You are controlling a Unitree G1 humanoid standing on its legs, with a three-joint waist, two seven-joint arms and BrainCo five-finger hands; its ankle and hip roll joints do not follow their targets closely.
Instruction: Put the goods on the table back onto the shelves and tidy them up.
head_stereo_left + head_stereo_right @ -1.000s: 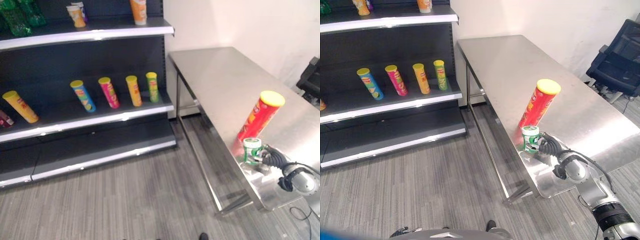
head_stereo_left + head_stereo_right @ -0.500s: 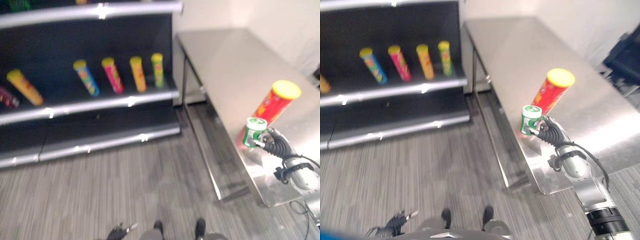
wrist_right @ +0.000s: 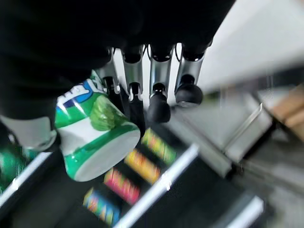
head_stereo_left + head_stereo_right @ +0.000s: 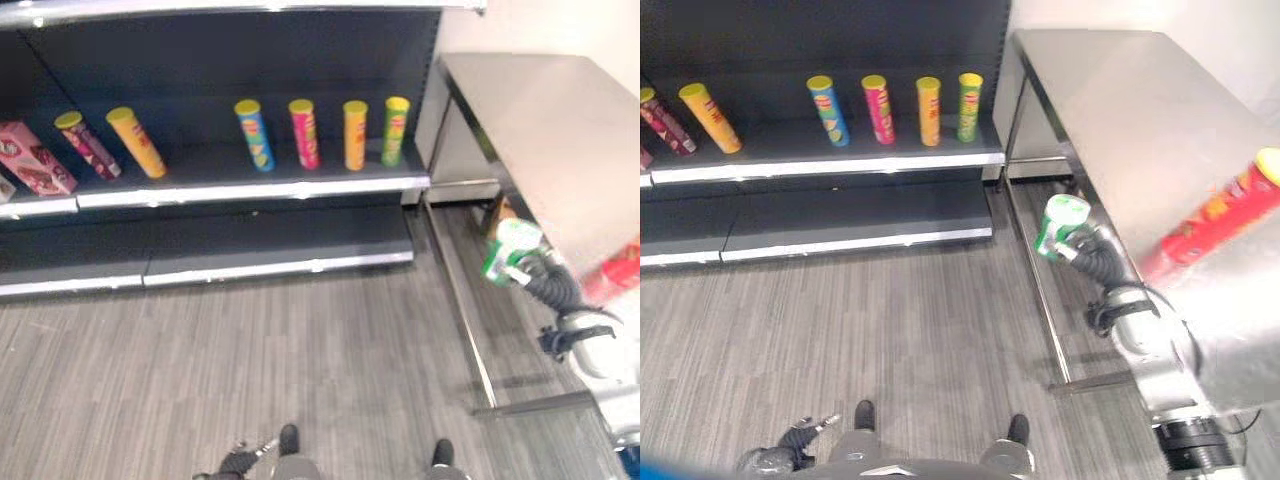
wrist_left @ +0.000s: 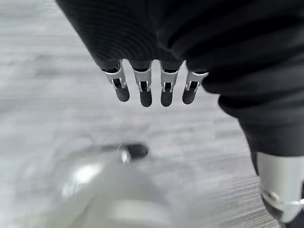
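Grey wood-patterned floor (image 4: pixel 250 350) runs between a dark shelf unit (image 4: pixel 230 185) and a steel table (image 4: pixel 1120 120) that stands just beside the unit's end. On the middle shelf four tall canisters stand close together in a row: a blue canister (image 4: pixel 254 134), a pink canister (image 4: pixel 304 132), an orange canister (image 4: pixel 355 133) and a green canister (image 4: pixel 395 130). Further along the same shelf a yellow canister (image 4: pixel 136 141) and a dark red canister (image 4: pixel 86 144) stand beside each other, with a pink box (image 4: pixel 35 158) next to them. The right hand (image 4: pixel 1092 255) is raised off the table's near edge, over the floor, and its fingers (image 3: pixel 159 107) and thumb are curled round a small green and white cup (image 4: pixel 1058 227), which is tilted in the grasp; in the right wrist view the cup (image 3: pixel 92 135) shows in front of the shelves with its pale end facing outward. A red canister with a yellow lid (image 4: pixel 1220 215) stays on the table, upright, apart from the held cup. The left hand (image 5: pixel 152 88) hangs above the floor with its fingers straight and nothing in it.
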